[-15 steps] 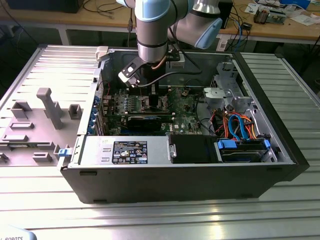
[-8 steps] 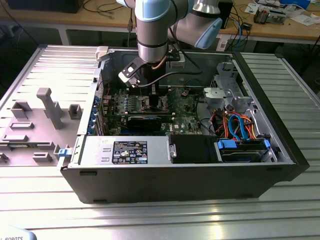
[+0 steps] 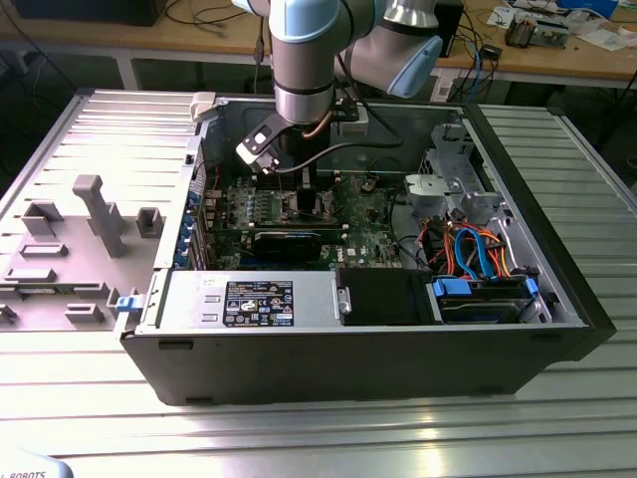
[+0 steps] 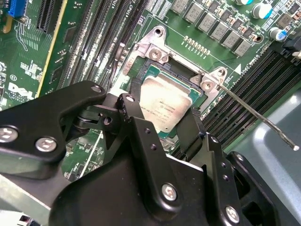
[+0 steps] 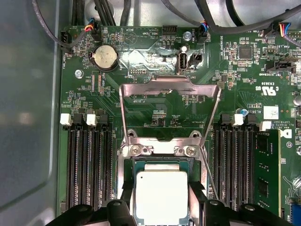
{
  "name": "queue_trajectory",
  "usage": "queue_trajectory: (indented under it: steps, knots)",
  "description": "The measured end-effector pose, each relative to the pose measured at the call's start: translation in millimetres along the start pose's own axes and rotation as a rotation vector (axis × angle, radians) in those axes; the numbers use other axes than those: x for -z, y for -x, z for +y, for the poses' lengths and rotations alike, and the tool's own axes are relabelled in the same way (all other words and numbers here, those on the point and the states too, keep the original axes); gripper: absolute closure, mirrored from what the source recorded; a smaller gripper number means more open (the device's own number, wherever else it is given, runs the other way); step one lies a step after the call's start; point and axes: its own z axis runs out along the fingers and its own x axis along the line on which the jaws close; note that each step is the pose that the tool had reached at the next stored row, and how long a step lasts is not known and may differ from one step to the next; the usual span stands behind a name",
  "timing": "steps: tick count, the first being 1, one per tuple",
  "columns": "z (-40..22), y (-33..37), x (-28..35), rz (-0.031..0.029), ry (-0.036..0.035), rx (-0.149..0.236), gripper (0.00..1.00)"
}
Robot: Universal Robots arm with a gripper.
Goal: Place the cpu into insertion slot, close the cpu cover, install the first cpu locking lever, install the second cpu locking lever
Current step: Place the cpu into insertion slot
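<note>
**The cpu [image 5: 161,197] is gripped at the insertion slot [image 5: 160,149], with the cpu cover [image 5: 155,88] raised.**

In the exterior view the arm [image 3: 307,60] is posed upright, entering at twelve o'clock, and the gripper [image 3: 307,194] is sunk into the open computer case [image 3: 348,368]. At six o'clock from it a black-and-white label [image 3: 259,302] is seen, its print too small to be made out. In both wrist views the cpu is clamped by two opposite edges between the black fingers [image 4: 190,129] and is set within the slot's silvery rim; whether it is fully seated cannot be told. Faint print is borne on its metal top. The cover is stood open at the slot's rim. White lettering is scattered over the green motherboard [image 5: 155,113], and a thin locking lever [image 4: 254,110] is seen projecting free beside the socket.
</note>
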Motion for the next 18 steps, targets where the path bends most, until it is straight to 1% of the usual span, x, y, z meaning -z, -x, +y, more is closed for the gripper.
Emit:
queue_trajectory:
  steps: [4, 7, 9, 10, 16, 17, 18]
  knots:
    - [0.0, 0.0, -0.1, 0.0001, 0.0001, -0.001, 0.46]
    - [0.1, -0.1, -0.1, -0.0009, 0.0000, -0.009, 0.46]
    - [0.1, -0.3, -0.2, -0.0070, 0.0001, -0.013, 0.46]
    - [0.1, -0.6, -0.1, -0.0081, 0.0000, -0.019, 0.46]
    - [0.0, -0.8, -0.2, -0.0078, -0.0002, -0.020, 0.45]
    - [0.0, -0.8, -0.2, -0.0079, -0.0002, -0.020, 0.38]
    - [0.0, -0.8, -0.2, -0.0079, -0.0002, -0.020, 0.38]
